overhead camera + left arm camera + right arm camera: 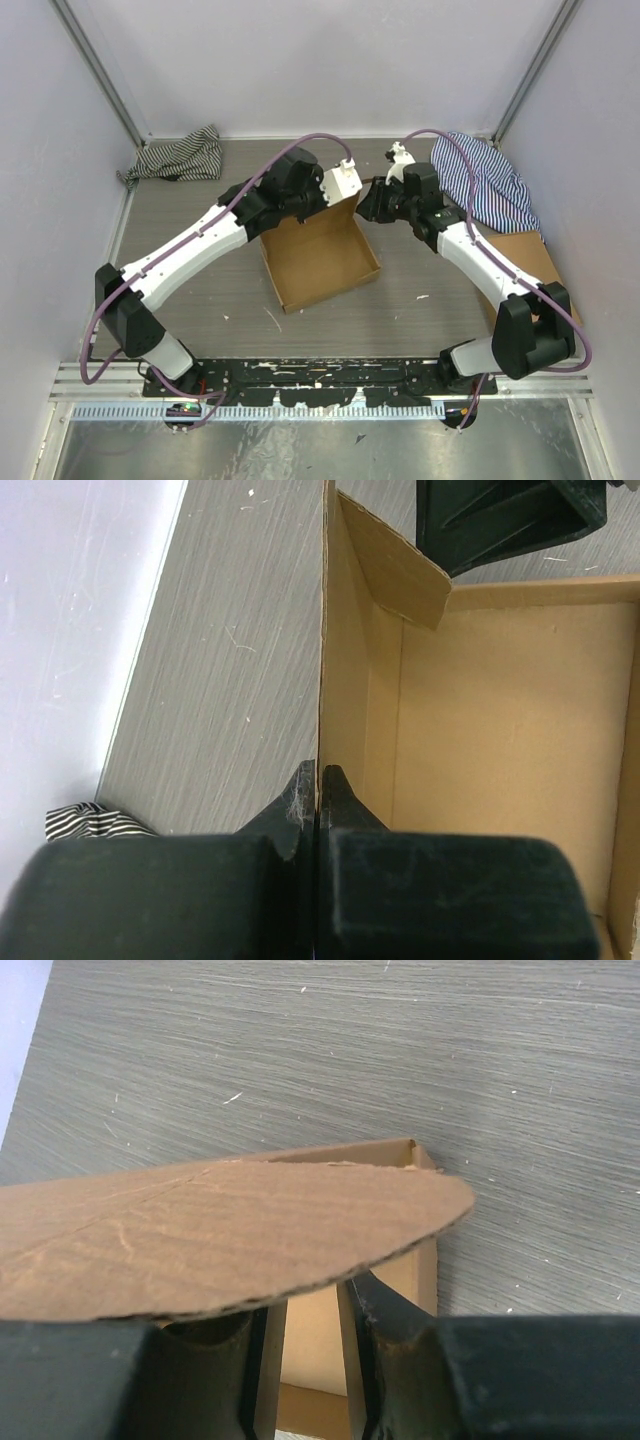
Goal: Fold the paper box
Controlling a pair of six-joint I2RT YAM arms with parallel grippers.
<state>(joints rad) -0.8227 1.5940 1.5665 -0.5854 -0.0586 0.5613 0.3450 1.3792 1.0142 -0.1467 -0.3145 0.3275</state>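
The paper box (322,262) is a shallow brown cardboard tray standing open on the grey table, between my two arms. My left gripper (322,198) sits at its far edge. In the left wrist view the left gripper (318,772) is shut on the thin upright wall of the box (500,730). My right gripper (366,205) is at the far right corner. In the right wrist view the right gripper (305,1305) is partly open with nothing between its fingers, and a rounded flap of the box (220,1230) lies across the fingertips and hides the left one.
A striped cloth (180,156) lies at the back left corner, and another striped cloth (492,182) lies at the back right. A flat brown cardboard sheet (532,258) lies under my right arm. White walls enclose the table on three sides.
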